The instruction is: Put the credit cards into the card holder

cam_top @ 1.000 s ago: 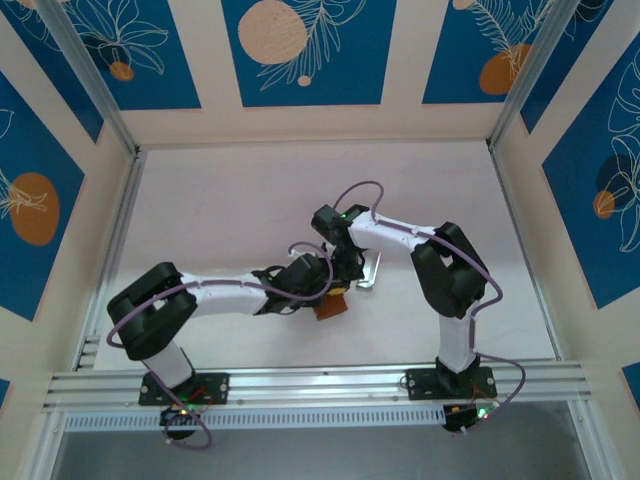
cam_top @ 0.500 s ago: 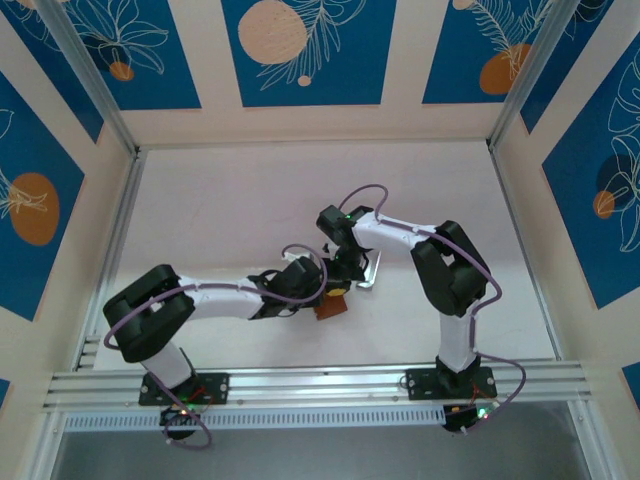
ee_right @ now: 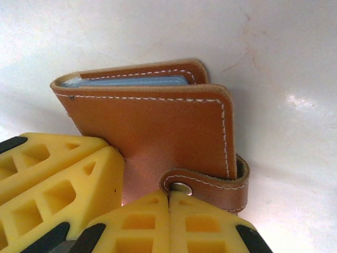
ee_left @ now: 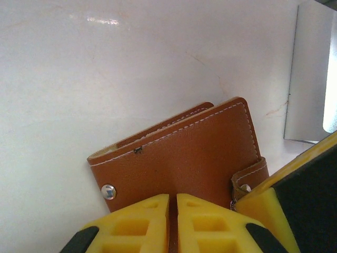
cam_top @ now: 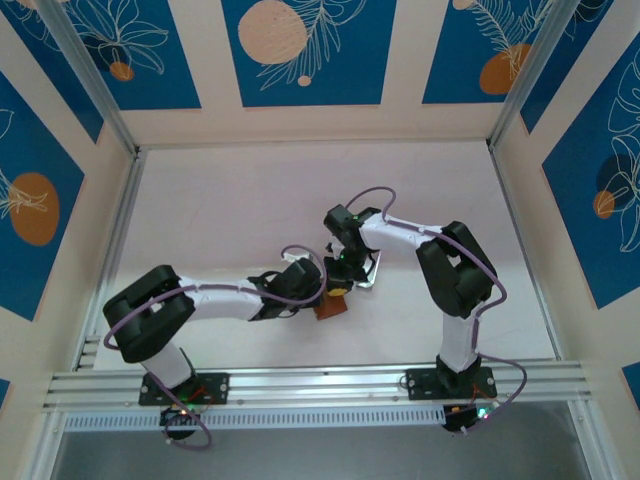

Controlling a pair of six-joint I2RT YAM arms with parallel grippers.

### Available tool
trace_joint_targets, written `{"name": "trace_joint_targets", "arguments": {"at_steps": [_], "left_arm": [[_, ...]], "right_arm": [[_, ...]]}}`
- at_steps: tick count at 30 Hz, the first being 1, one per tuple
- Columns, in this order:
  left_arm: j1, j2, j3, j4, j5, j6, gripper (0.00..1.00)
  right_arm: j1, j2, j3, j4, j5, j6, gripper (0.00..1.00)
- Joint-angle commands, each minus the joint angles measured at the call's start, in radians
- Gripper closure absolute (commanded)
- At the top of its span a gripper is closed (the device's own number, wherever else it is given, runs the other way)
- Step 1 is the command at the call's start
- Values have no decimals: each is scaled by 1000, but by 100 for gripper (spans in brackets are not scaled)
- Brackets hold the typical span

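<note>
card holder is pinched at its edge in the left end effector; right end effector is kept closed, snap strap right at its tips.

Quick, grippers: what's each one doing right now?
Left gripper: closed, pinching the left edge of the card holder.
Right gripper: shut, tips at the snap strap; grip on it cannot be told.

The card holder lies on the table, left gripper at its left, right gripper just behind it. A metal plate lies near its far-right corner.
</note>
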Motion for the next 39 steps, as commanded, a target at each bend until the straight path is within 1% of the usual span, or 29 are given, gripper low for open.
{"name": "trace_joint_targets", "arguments": {"at_steps": [1,10,19,23,39], "left_arm": [[-16,60,-32,-32,9,-4,89],[-20,70,-24,-35,8,-1,89],[-23,67,-22,-43,-1,2,89],[-24,67,-19,-44,-1,5,89],[-24,66,-20,-44,-4,8,89]], "right_arm": [[7,-15,-36,-36,-59,-18,100],[6,-54,-49,-42,-64,-16,100],[-1,-95,-77,-22,-102,-18,100],[4,-87,-76,-14,-126,-22,100],[16,-16,-53,17,-137,-7,100]]}}
